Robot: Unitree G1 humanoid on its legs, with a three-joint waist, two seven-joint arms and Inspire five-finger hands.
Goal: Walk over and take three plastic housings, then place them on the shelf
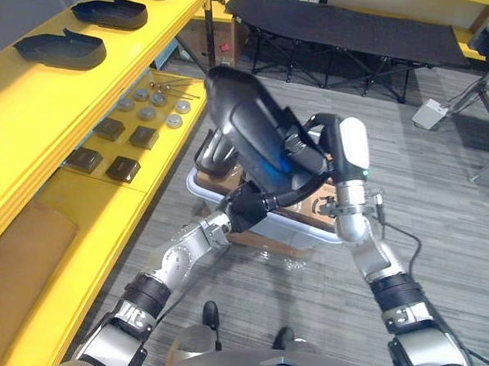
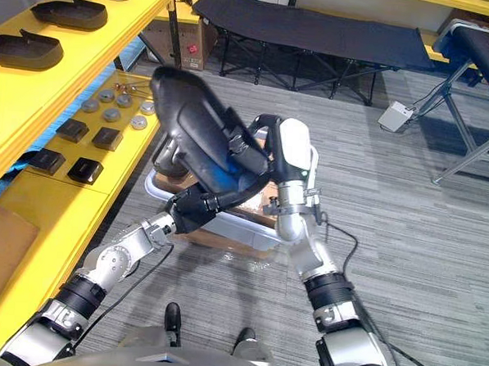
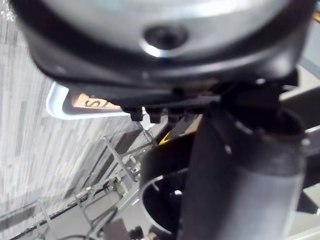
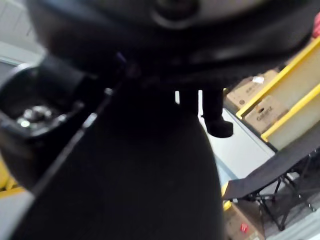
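Black plastic housing point(image 1: 248, 118), glossy and rounded, is hanging in the air between the robot's two hands, tilted, above a white bin point(image 2: 158, 187) that is standing on grey carpet point(image 1: 440, 210). The right hand point(image 1: 308, 149) is clamping the housing's right-hand end, its fingers point(image 2: 248, 148) curling over the rim. The left hand point(image 1: 245, 206) is reaching in under the housing from below; how it is set there cannot be told.

A cardboard box point(image 1: 317, 207) is sitting inside the bin, carrying printed marks that are partly covered by the arms. In the left wrist view a strip of lettering is showing on that box, too cut off to make out. More printed cartons point(image 4: 265, 112) are resting between yellow rails in the right wrist view.

To the robot's left the yellow shelf point(image 1: 35, 106) is running along the wall. Three more housings point(image 1: 59, 50) are lying in a row on its upper level. On the level below, dark square parts point(image 1: 122, 168) and round metal discs point(image 1: 147, 112) are lying in small groups. A black folding cot point(image 1: 343, 28) is standing behind the bin
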